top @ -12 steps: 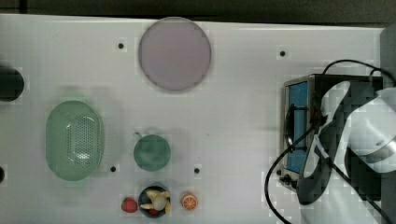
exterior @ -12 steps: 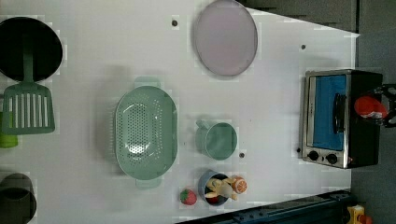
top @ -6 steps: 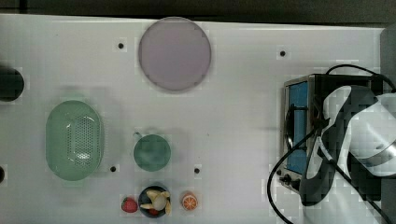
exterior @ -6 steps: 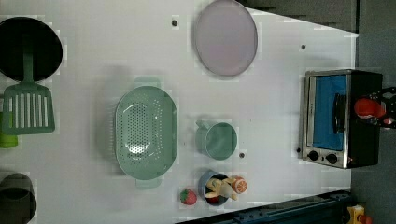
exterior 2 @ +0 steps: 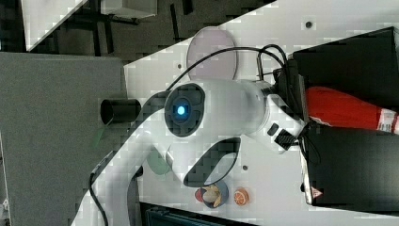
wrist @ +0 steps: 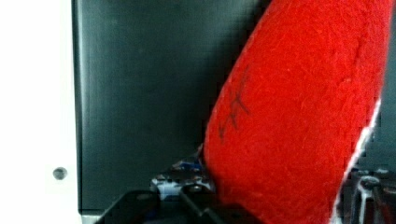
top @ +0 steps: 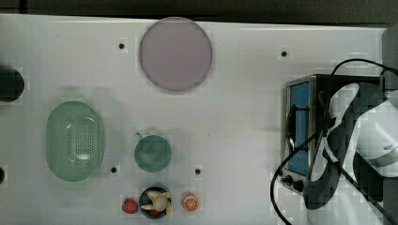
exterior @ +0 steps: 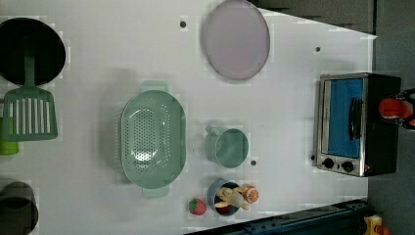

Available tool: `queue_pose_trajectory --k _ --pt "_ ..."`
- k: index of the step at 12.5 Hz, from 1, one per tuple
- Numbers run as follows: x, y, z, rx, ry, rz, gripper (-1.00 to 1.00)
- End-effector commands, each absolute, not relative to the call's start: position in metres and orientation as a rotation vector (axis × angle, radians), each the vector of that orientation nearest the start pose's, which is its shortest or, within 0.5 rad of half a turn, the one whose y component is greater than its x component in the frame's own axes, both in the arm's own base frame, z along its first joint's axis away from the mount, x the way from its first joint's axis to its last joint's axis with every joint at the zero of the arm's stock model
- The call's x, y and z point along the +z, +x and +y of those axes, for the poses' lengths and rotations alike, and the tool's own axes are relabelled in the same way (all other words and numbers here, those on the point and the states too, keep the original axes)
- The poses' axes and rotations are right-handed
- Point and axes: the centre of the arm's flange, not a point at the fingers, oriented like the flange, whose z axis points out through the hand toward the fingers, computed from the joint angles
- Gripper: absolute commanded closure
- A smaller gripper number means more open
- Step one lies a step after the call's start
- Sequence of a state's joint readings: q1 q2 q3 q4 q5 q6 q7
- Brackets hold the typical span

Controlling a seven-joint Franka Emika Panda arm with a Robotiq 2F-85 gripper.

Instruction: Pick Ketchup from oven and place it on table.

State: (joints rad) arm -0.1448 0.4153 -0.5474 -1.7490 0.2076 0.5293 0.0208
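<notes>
The ketchup (exterior 2: 343, 110), a red bottle with a white label near its cap end, lies on its side on the black top of the oven (exterior 2: 357, 174). My gripper (exterior 2: 306, 110) is at the bottle's broad end and shut on it. In the wrist view the red ketchup (wrist: 303, 116) sits close between the dark fingers, against the oven's top (wrist: 140, 93). The left view shows the ketchup (exterior: 391, 107) on the oven (exterior: 347, 122) at the table's right end. In the top view my white arm covers the oven (top: 299, 103), which stands on the white table (top: 234, 93).
A pale-purple plate (top: 175, 54) lies at the top view's upper middle. A green colander (top: 75, 140), a green cup (top: 152, 153), a bowl of toy food (top: 155, 202), a strawberry (top: 130, 205) and an orange slice (top: 190, 202) are toward the top view's left. A black pan (exterior: 29, 49) and a green spatula (exterior: 29, 117) show at the left view's left.
The fingers have closed in on the ketchup's broad end. The arm has shifted slightly over the oven. The bottle lies almost where it lay.
</notes>
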Motion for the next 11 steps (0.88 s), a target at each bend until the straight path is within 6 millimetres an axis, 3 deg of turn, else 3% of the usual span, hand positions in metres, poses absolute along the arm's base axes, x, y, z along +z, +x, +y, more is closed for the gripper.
queue_pose_trajectory --k 1,3,7,9,11 --pt "0.470 0.539 -0.354 -0.193 -2.335 2.045 -0.26" --pt "0.508 0.547 -0.316 -0.215 -2.447 1.941 -0.26" --pt "0.550 0.558 -0.192 -0.026 -2.647 1.641 -0.26" --pt "0.560 0.562 -0.132 0.032 -2.722 1.491 -0.26" --pt "0.555 0.565 -0.082 0.062 -2.789 1.367 -0.26"
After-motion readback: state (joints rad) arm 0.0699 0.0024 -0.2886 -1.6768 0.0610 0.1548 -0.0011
